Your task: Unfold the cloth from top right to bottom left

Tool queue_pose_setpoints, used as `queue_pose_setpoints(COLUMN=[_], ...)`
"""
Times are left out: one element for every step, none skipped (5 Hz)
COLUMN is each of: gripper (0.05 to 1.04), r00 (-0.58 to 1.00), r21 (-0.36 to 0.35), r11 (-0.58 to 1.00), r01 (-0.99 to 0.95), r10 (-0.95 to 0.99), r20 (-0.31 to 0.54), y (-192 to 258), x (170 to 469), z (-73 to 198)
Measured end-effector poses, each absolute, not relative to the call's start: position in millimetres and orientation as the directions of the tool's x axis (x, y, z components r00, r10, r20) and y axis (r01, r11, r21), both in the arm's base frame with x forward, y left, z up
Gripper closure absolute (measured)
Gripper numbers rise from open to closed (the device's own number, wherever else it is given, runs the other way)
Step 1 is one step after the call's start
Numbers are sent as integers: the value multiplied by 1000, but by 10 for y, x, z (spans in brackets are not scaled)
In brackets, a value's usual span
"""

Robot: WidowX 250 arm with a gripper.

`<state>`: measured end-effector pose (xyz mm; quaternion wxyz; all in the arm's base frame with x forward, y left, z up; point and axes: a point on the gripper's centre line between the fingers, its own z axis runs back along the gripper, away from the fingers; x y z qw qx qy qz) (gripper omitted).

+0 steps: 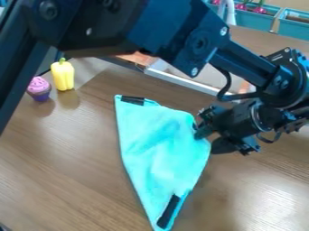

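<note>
Spread fingers (222, 146) touch the cloth (158, 144); a teal bin (249, 19) holds pink things (260, 10).

On the brown wood-grain tabletop (54, 158), toward my view's upper left, I saw a yellow bell pepper (63, 76), upright, just beside a cupcake (39, 89) with pink swirled frosting and a purple base. Teal bins (250, 19) stood at top right, near magenta items (259, 10).

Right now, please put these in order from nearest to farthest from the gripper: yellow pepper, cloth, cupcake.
In the camera view:
1. Cloth, right at the gripper.
2. Yellow pepper, toward upper left.
3. Cupcake, left of the pepper, slightly farther.
</note>
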<state>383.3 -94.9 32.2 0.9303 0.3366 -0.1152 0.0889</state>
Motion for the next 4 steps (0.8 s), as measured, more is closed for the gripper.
queue_pose_setpoints(gripper=[839, 998, 1035, 1035], r00=[958, 945, 934, 920], r21=[596, 546, 504, 467], r11=[765, 797, 822, 838], r01=[-244, -260, -265, -282], r10=[95, 95, 87, 98], r20=[270, 312, 348, 380], y=[-875, -850, -856, -810], x=[3790, 3775, 3754, 3747], z=[335, 516, 655, 814])
